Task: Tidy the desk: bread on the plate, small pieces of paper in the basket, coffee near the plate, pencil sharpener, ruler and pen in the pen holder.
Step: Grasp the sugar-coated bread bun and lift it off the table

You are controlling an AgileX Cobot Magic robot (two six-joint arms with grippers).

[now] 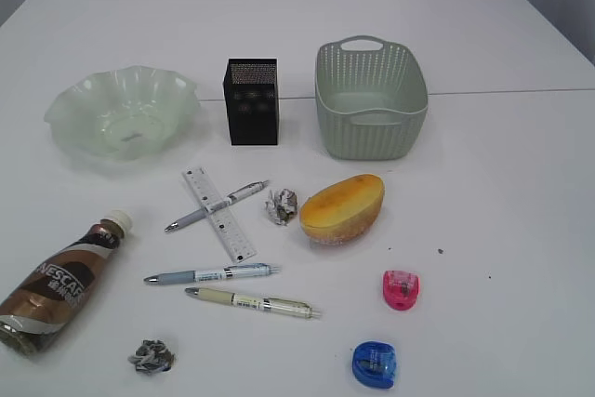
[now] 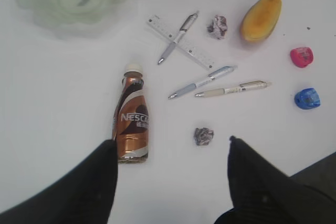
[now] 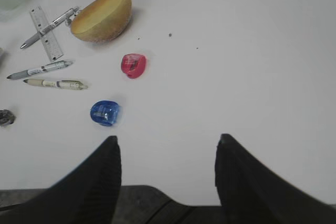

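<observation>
- Nothing is put away yet: the pale-green ruffled glass plate (image 1: 121,118), the black square mesh pen holder (image 1: 251,101) and the sage-green woven plastic basket (image 1: 370,99) stand in a row at the back of the white worktop (image 1: 502,183), all of them empty as far as I can see
- The oval golden-yellow bread loaf (image 1: 342,208) lies in front of the basket, with one crumpled grey paper ball (image 1: 281,205) just beside it; the other paper ball (image 1: 152,355) sits near the front edge
- The brown-and-cream Nescafe coffee bottle (image 1: 60,284) lies on its side at front left, well apart from the plate
- The clear plastic ruler (image 1: 218,215) has a grey pen (image 1: 216,205) lying across it; a blue-grey pen (image 1: 212,274) and a cream pen (image 1: 253,302) lie near each other below
- The pink sharpener (image 1: 401,289) and the blue sharpener (image 1: 374,363) rest at front right
- The left hand (image 2: 170,177) hangs open and empty over the bottle's base; the right hand (image 3: 167,177) is open and empty too, near the blue sharpener
- Risks, as I judge them: the round bottle could roll when pinched; the crossed pen may drag the ruler along; the flat ruler gives little to grip; the tall holder could tip if knocked; the glass plate could slide or chip if the loaf is dropped
</observation>
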